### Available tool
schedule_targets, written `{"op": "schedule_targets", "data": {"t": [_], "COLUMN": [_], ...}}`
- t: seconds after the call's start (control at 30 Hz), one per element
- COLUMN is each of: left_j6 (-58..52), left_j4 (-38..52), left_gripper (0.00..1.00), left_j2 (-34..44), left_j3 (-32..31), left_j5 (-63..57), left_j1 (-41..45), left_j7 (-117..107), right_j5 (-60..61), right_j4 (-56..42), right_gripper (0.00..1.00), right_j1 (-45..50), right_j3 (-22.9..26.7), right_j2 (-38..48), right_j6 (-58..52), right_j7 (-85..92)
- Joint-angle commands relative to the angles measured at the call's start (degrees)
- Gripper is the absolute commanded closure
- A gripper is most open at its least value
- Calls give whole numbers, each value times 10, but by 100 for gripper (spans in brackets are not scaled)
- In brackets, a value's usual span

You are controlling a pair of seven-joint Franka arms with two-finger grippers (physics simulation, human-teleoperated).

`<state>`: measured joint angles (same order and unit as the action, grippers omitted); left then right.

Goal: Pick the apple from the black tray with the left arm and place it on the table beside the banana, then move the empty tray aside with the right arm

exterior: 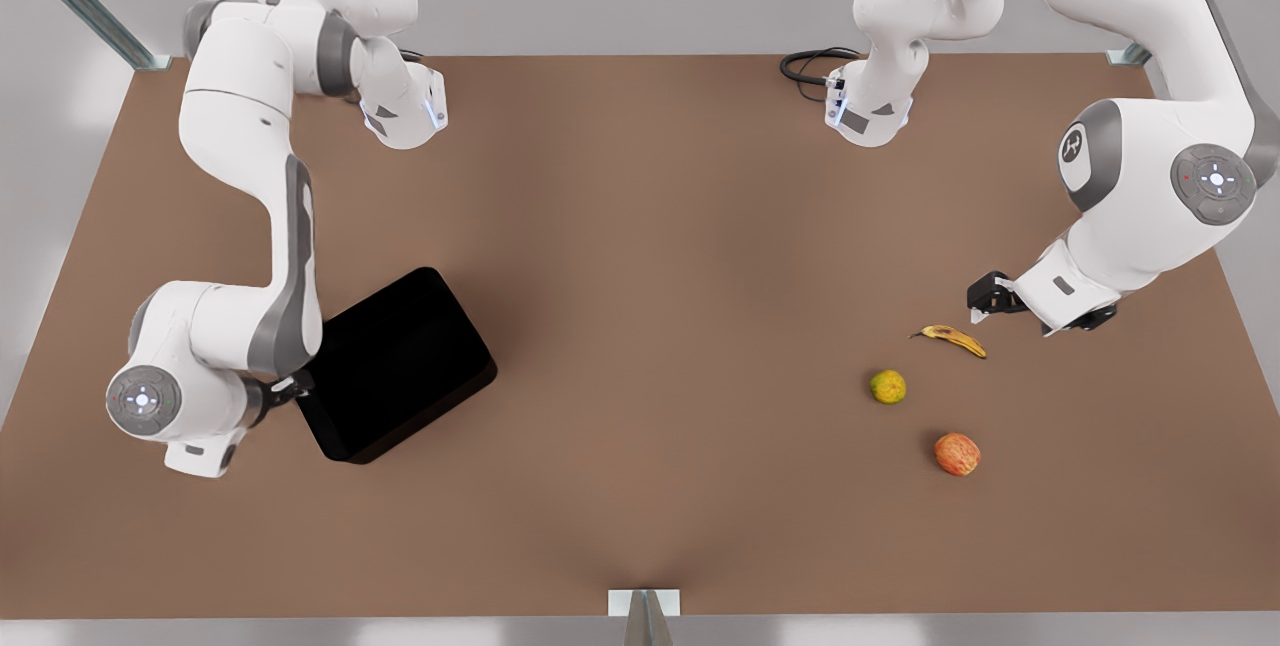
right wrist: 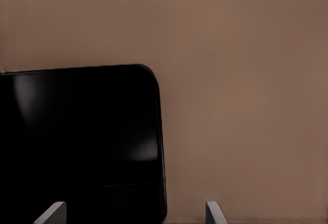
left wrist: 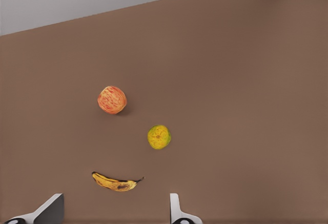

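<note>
The apple (exterior: pixel 957 454) (left wrist: pixel 111 99) lies on the brown table (exterior: pixel 640 256), near the banana (exterior: pixel 952 338) (left wrist: pixel 115 182) at the front view's right. My left gripper (exterior: pixel 983 296) (left wrist: pixel 116 198) hovers just behind the banana, open and holding nothing. The black tray (exterior: pixel 400 366) (right wrist: pixel 82 131) sits empty and turned at an angle at the front view's left. My right gripper (exterior: pixel 290 389) (right wrist: pixel 136 203) is at the tray's near-left edge. It is open, with one finger over the tray and the other over bare table.
A yellow-green round fruit (exterior: pixel 887 387) (left wrist: pixel 159 137) lies between the banana and the apple. A black cable (exterior: pixel 815 61) coils at the back edge. A metal bracket (exterior: pixel 645 604) stands at the middle of the front edge.
</note>
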<state>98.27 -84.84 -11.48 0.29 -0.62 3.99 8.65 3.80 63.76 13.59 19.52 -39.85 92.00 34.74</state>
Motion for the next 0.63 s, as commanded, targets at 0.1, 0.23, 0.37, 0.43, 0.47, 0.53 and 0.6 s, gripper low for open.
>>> {"op": "schedule_targets", "data": {"t": [0.1, 0.23, 0.37, 0.43, 0.47, 0.53, 0.6], "left_j6": [0, 0, 0, 0, 0, 0, 0], "left_j4": [0, 0, -1, -1, -1, -1, -1], "left_gripper": [0, 0, 0, 0, 0, 0, 0], "left_j2": [1, 1, 1, 0, 0, 0, 0], "left_j3": [0, 1, 1, 0, 1, 1, 1], "left_j5": [-1, 0, 0, 0, 0, 0, 1], "left_j1": [0, 0, 0, 0, 0, 0, 0], "left_j7": [0, 0, 0, 0, 0, 0, 0], "right_j5": [9, -42, 10, 6, -57, -57, -56], "right_j4": [0, 0, 2, 13, 13, 15, 15], "right_gripper": [0, 0, 0, 0, 0, 0, 0], "right_j1": [8, 24, 7, -135, -227, -226, -225], "right_j3": [-3, -10, 49, -95, -245, -247, -247], "right_j2": [159, 217, 239, 239, 240, 244, 244], "right_j6": [-205, -237, -220, -212, -199, -204, -205], "right_j7": [32, -52, -208, -211, -276, -308, -310]}}
